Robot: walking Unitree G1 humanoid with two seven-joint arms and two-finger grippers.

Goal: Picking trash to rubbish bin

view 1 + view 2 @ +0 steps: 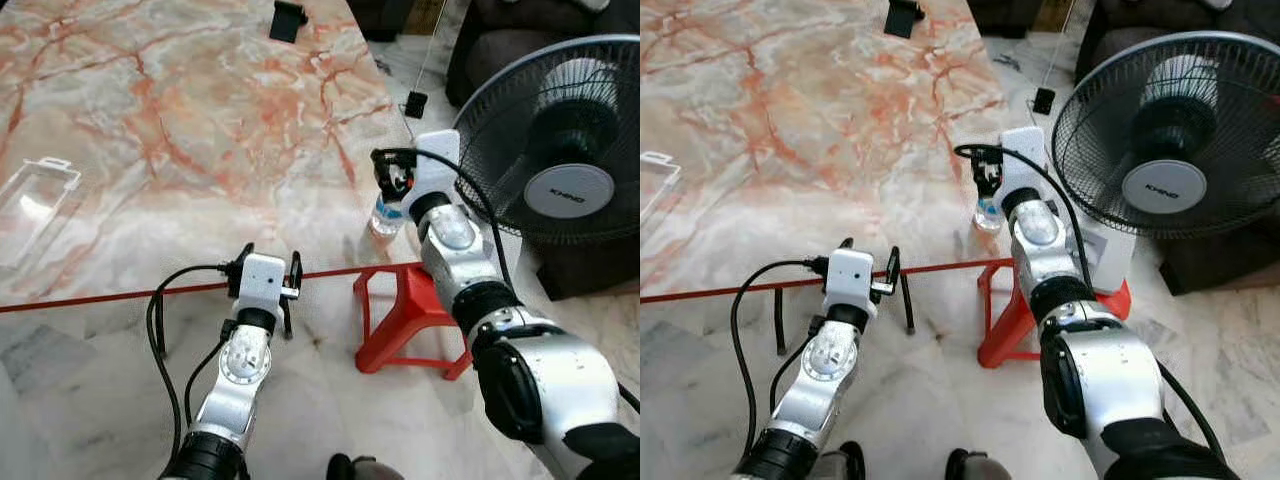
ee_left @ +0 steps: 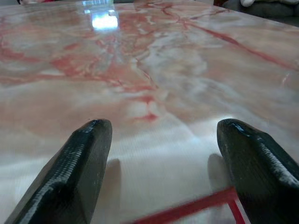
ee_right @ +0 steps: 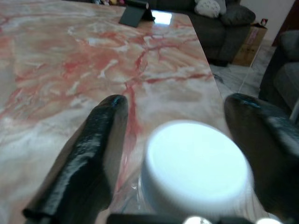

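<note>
My right gripper point(image 3: 173, 158): fingers spread around the bottle point(image 3: 196, 163), over its white cap.
My left gripper point(image 2: 161, 172): spread above the marble table point(image 1: 200, 110).

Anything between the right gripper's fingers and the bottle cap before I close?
Nothing. In the right wrist view the bottle's white cap sits between the open right gripper's fingers, with bare gaps either side.

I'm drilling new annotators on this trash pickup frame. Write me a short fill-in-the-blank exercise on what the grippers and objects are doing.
1. The right gripper has its open fingers on either side of a bottle with a ____ cap.
2. The bottle stands at the table's ____ edge, seen from the robot.
3. The left gripper is open and holds ____.
4. Beside the table, on the robot's right, stands a ____.

Missing words: white; right; nothing; fan
</note>
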